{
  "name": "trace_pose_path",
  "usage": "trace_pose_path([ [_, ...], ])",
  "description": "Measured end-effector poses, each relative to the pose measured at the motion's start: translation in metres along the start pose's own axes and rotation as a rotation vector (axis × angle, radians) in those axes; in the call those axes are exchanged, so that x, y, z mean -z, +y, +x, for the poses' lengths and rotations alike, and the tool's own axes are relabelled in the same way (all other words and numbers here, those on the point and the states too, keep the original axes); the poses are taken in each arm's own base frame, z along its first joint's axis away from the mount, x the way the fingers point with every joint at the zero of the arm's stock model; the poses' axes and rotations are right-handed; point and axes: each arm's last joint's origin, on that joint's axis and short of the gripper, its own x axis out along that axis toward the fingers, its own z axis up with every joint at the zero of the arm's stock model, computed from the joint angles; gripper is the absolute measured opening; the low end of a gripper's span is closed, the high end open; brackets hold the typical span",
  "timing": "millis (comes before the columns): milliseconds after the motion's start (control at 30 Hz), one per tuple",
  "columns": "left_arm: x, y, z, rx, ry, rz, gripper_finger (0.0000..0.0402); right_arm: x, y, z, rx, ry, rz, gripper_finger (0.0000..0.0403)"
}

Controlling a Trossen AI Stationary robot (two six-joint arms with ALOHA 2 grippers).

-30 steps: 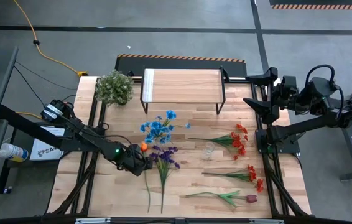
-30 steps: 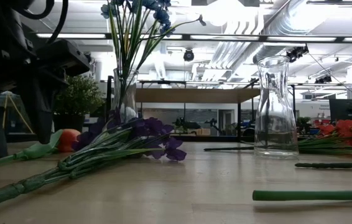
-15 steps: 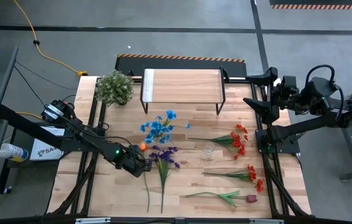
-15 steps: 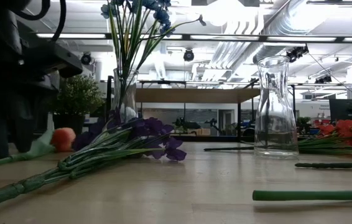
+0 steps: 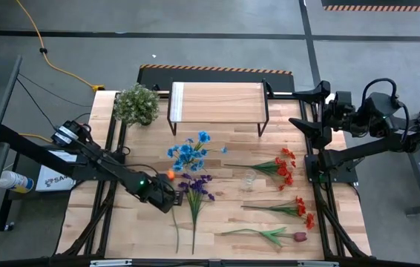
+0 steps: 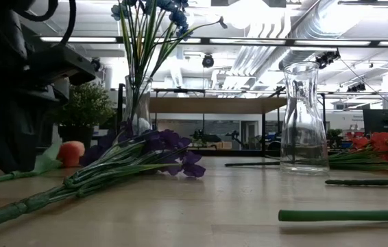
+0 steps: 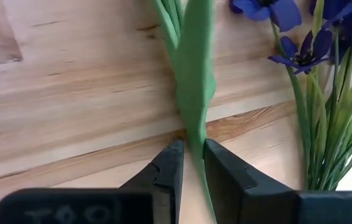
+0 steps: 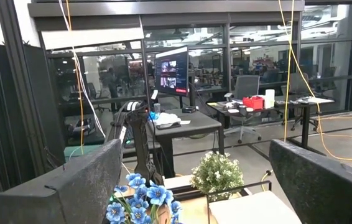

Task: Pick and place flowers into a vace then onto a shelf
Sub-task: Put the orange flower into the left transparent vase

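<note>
My left gripper [image 5: 168, 199] is low over the table, left of centre, closing around the green stem [image 7: 193, 93] of the orange flower [image 5: 170, 175]. The low view shows that bloom [image 6: 72, 152] lying beside the dark gripper body. Purple flowers [image 5: 195, 185] lie right next to it on the table. Blue flowers [image 5: 190, 152] stand in a glass vase [image 6: 138, 103]. An empty glass vase [image 5: 248, 179] stands mid-table. Red flowers [image 5: 283, 167] and a red tulip [image 5: 299, 236] lie at the right. The shelf [image 5: 217, 102] is at the back. My right gripper [image 5: 308, 110] waits open, raised at the right edge.
A bushy pale-green plant [image 5: 136, 104] stands left of the shelf at the back. More red flowers [image 5: 303, 210] lie between the empty vase and the tulip. Black frame rails run along both table sides.
The left gripper's fingers have narrowed around the orange flower's stem. In the low view the orange bloom has shifted slightly. The right arm has stayed put.
</note>
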Motion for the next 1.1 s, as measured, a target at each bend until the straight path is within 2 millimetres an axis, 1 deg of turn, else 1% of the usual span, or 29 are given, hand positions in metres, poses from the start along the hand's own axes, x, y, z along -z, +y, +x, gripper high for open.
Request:
trace_pose_path([
  [133, 0.002, -0.008, -0.006, -0.008, -0.022, 0.03, 0.0097, 0.0, 0.0, 0.0, 0.0, -0.001, 0.0, 0.0394],
  [367, 0.002, -0.008, -0.007, -0.016, -0.025, 0.034, 0.0097, 0.0, 0.0, 0.0, -0.001, 0.0, -0.004, 0.0394],
  [767, 0.004, -0.008, 0.003, -0.049, 0.0, 0.042, 0.0097, 0.0, 0.0, 0.0, 0.0, 0.0, -0.001, 0.0394],
  [1100, 0.005, -0.007, 0.006, -0.069, 0.016, 0.049, 0.0097, 0.0, 0.0, 0.0, 0.0, 0.0, -0.001, 0.0394],
])
